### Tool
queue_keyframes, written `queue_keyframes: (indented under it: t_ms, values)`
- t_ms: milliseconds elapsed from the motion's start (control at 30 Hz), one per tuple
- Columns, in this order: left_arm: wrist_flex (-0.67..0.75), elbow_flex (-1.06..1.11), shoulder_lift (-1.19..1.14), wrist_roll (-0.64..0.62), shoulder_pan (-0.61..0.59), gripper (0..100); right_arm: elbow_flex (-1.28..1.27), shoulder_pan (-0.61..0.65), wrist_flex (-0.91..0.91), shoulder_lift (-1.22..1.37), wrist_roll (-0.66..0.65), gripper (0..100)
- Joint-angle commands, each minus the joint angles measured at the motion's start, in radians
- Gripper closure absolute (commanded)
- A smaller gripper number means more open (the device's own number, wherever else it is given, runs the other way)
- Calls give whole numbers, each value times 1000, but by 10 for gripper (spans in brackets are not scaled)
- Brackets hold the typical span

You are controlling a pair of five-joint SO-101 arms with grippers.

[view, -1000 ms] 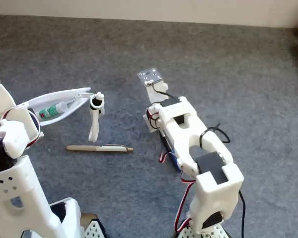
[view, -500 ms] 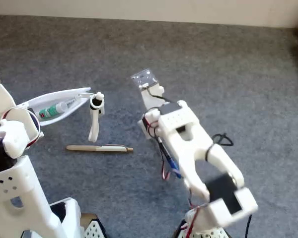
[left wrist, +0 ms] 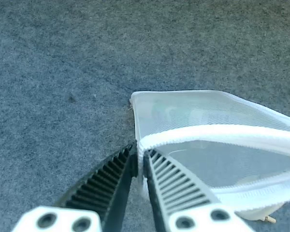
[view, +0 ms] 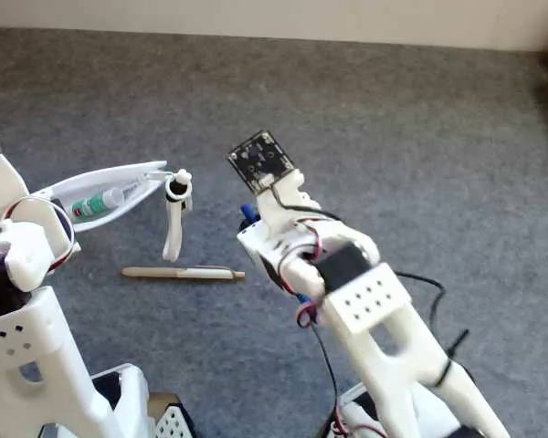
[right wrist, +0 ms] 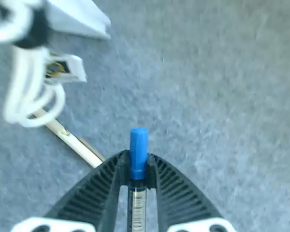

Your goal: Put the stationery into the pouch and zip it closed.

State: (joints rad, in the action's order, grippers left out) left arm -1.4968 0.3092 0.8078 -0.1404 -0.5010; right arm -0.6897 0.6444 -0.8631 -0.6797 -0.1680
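Observation:
A white mesh pouch (view: 110, 190) lies open at the left with a green-labelled tube (view: 96, 203) inside. My left gripper (left wrist: 139, 155) is shut on the pouch's rim (left wrist: 203, 135) at its end. A white pull cord (view: 173, 224) hangs off the pouch's other end. A beige pen (view: 183, 272) lies on the carpet just below it. My right gripper (right wrist: 137, 166) is shut on a blue marker (right wrist: 138, 145), held above the carpet right of the pen (right wrist: 70, 141); the marker's tip (view: 247, 214) shows beside the wrist.
Grey carpet covers the whole surface, open toward the back and right. A pale strip of floor runs along the far edge. The right arm's body (view: 365, 310) stretches from the middle to the lower right, trailing wires.
The right arm has swung left toward the pouch and pen, carrying the blue marker. The left arm, pouch and pen have stayed put.

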Motion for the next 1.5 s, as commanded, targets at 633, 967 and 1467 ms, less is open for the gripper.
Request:
queue_keyframes:
  t_ms: [633,967,1467]
  values:
    - [20,-4,16,-8,-12,993,8,182,242,-424,351,995]
    - [26,-4,16,-8,-12,993,7,315,453,-430,351,995]
    - [28,-10,16,-8,-12,993,5,369,932,-275,354,995]
